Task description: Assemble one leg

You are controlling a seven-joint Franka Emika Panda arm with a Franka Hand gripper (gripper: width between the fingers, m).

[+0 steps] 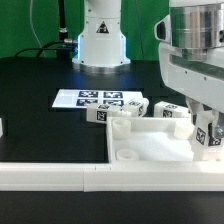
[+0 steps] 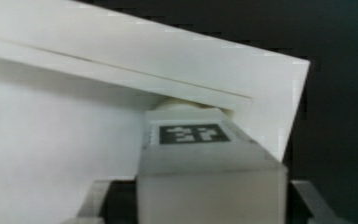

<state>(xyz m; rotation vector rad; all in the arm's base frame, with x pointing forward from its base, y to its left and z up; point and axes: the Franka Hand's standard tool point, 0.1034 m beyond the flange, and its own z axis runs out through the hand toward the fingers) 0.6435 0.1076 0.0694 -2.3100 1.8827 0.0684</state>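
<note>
My gripper hangs at the exterior view's right, shut on a leg, a small white block with a black-and-white tag. In the wrist view that leg sits between the two fingers, and its lower end stands in a round corner socket of the large white square panel. The panel lies on the black table below the gripper. Three more legs lie behind it: one, another and a third. A short white round piece stands at the panel's far left corner.
The marker board lies flat behind the loose legs. The arm's white base stands at the back. A long white ledge runs along the table's front edge.
</note>
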